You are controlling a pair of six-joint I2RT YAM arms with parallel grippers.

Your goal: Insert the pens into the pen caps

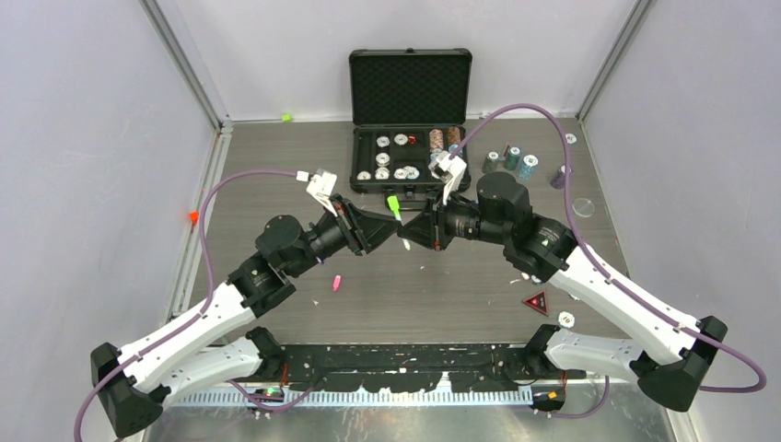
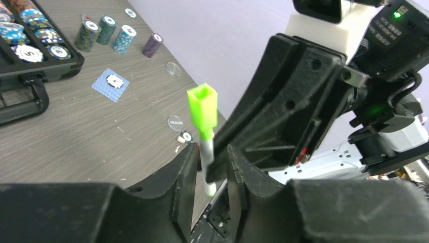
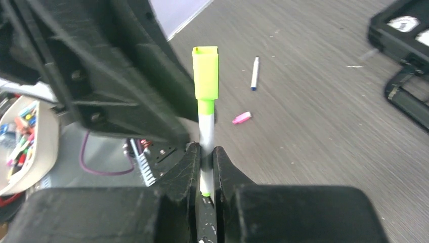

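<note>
Open black case [image 1: 410, 87] holds poker chips [image 1: 382, 142]; chip stacks [image 1: 513, 158] stand beside it, red triangular token [image 1: 536, 301] nearer.

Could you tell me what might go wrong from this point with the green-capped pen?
The green cap may not be fully seated: a green collar shows beneath it, so it could drop off. The left gripper straddles the pen that the right gripper clamps; withdrawing carelessly could knock it askew.

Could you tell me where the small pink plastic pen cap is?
The small pink plastic cap lies loose on the grey table, left of centre in the top view, beside the left arm.
</note>
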